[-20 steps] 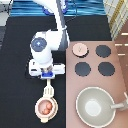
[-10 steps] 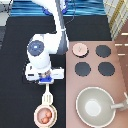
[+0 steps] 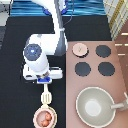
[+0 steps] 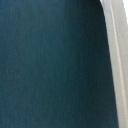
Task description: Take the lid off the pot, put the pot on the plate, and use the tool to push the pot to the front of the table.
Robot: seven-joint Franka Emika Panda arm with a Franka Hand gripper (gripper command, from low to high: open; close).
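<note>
My gripper hangs over the black table at the exterior view's left of the stove, shut on the handle of the cream-white tool. The tool points toward the exterior view's bottom, and its slotted head touches the rim of the pale pink pot. The pot sits on the cream plate close to the table's bottom edge, its reddish-brown inside uncovered. The pink lid lies on the stove's upper left burner. In the wrist view a cream strip of the tool crosses the dark table.
The pinkish-brown stove panel with black burners fills the exterior view's right. A large grey-beige sink with its tap to the right rests on its lower part, close to the pot's right.
The gripper and tool have moved toward the exterior view's bottom, and the pot on its plate has slid the same way, nearer the table's bottom edge.
</note>
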